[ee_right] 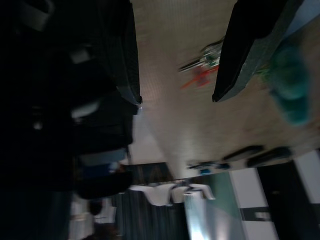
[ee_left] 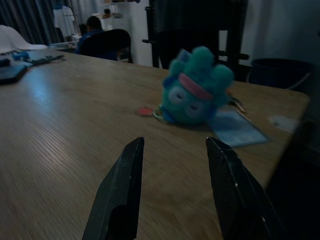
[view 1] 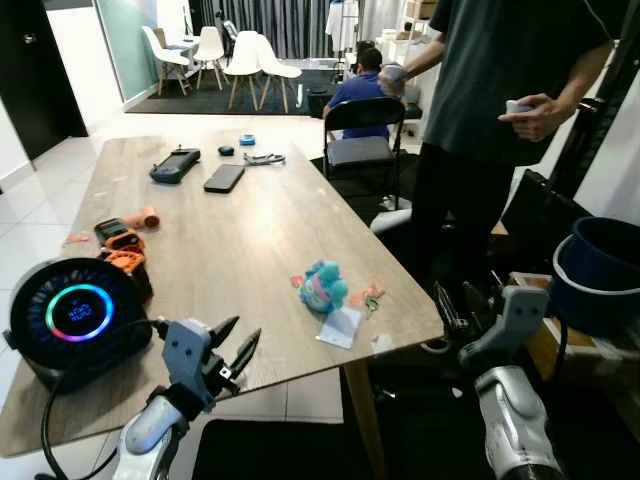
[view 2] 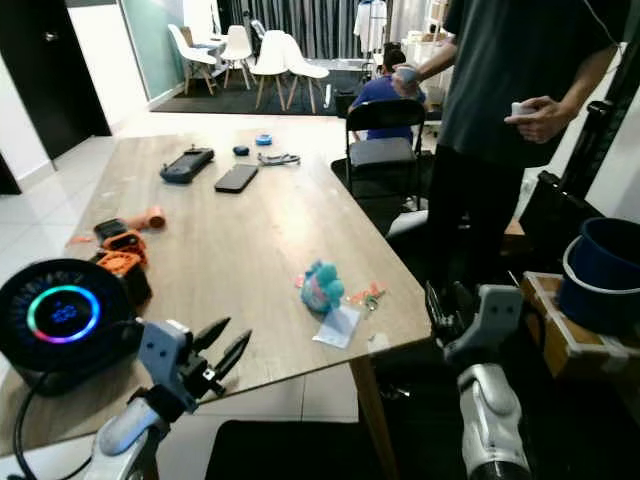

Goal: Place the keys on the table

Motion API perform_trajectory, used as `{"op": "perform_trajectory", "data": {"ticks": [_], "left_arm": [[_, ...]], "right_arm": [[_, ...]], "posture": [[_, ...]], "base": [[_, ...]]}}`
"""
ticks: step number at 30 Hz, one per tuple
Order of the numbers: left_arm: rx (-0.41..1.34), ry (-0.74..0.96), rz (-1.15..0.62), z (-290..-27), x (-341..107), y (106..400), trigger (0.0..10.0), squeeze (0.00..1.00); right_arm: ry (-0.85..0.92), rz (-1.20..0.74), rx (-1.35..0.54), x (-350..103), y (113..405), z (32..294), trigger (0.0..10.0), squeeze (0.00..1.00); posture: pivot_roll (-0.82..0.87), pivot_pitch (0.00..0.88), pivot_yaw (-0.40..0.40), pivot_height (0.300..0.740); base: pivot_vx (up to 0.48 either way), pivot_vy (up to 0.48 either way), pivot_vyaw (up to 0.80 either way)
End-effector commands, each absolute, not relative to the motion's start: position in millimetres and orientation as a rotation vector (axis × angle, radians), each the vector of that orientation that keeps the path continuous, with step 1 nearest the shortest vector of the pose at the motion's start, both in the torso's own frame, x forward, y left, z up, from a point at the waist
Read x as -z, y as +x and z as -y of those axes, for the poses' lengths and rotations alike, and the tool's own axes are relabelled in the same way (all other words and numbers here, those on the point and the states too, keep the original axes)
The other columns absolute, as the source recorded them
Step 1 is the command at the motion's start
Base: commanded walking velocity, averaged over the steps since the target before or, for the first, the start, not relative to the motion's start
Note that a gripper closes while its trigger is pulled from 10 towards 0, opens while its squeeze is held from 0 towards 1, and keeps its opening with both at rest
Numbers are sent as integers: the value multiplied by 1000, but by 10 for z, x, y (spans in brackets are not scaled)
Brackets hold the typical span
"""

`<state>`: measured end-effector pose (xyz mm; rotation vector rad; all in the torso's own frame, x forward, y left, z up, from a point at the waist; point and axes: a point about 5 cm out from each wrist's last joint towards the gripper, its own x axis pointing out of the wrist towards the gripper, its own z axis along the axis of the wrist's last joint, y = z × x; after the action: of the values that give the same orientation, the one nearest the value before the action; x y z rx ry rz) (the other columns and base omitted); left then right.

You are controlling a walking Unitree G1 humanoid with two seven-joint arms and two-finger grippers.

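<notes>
Teal plush-toy keys (view 1: pixel 330 290) on table (view 1: pixel 250 230)

Head eyes look down over the table (view 1: pixel 250 230) (near edge close); both wrist cameras face its keys (ee_right: pixel 202 67).

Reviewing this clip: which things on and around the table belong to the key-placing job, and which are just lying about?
Job:
keys with teal plush charm, lying on the table
left gripper, open
right gripper, open

Lying about:
round lit speaker
orange tools
phone
handheld console
white card
blue bucket
</notes>
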<state>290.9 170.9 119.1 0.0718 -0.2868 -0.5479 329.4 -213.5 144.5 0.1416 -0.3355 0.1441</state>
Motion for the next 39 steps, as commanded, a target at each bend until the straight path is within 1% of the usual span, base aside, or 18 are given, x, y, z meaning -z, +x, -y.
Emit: {"op": "perform_trajectory", "data": {"ticks": [1, 7, 13, 20, 22, 26, 29, 30, 33, 37, 39], "left_arm": [[591, 89, 277, -1699, -1178, 2855, 10000, 0], [661, 88, 268, -1635, -1133, 2762, 10000, 0], [744, 116, 227, -1593, -1063, 2690, 10000, 0], [800, 184, 174, -1590, -965, 2632, 10000, 0], [832, 226, 139, -1577, -889, 2591, 10000, 0], [858, 261, 98, -1571, -784, 2533, 10000, 0], [858, 266, 86, -1576, -752, 2516, 10000, 0], [863, 302, 51, -1606, -664, 2470, 10000, 0], [862, 316, 35, -1625, -624, 2451, 10000, 0], [799, 314, -17, -1720, -485, 2386, 10000, 0], [789, 309, -19, -1730, -474, 2381, 10000, 0]], "right_arm": [[156, 336, -195, -1447, 3241, 2085, 10000, 0], [145, 317, -272, -1388, 3080, 2018, 10000, 0], [102, 245, -365, -1219, 2852, 1939, 10000, 0], [48, 170, -419, -1073, 2766, 1913, 10000, 0], [7, 116, -434, -969, 2731, 1911, 10000, 0], [-40, 41, -435, -812, 2683, 1928, 10000, 0], [-57, 19, -428, -759, 2666, 1941, 10000, 0], [-73, -39, -411, -617, 2612, 1969, 10000, 0], [-79, -67, -404, -550, 2586, 1981, 10000, 0], [-108, -184, -355, -269, 2468, 2019, 10000, 0], [-109, -195, -348, -242, 2456, 2022, 10000, 0]], "posture": [[32, 126, -1, 740], [29, 128, 1, 740], [25, 130, 4, 740], [26, 127, 1, 740], [28, 124, -1, 740], [27, 123, 0, 740], [28, 121, -1, 740], [30, 119, -2, 740], [30, 119, -2, 740], [31, 116, -1, 740], [31, 116, -1, 740]], "base": [[0, 0, 0], [0, 0, 0], [0, 0, 0], [0, 0, 0], [0, 0, 0], [0, 0, 0], [0, 0, 0], [0, 0, 0], [0, 0, 0], [0, 0, 0], [0, 0, 0]]}}
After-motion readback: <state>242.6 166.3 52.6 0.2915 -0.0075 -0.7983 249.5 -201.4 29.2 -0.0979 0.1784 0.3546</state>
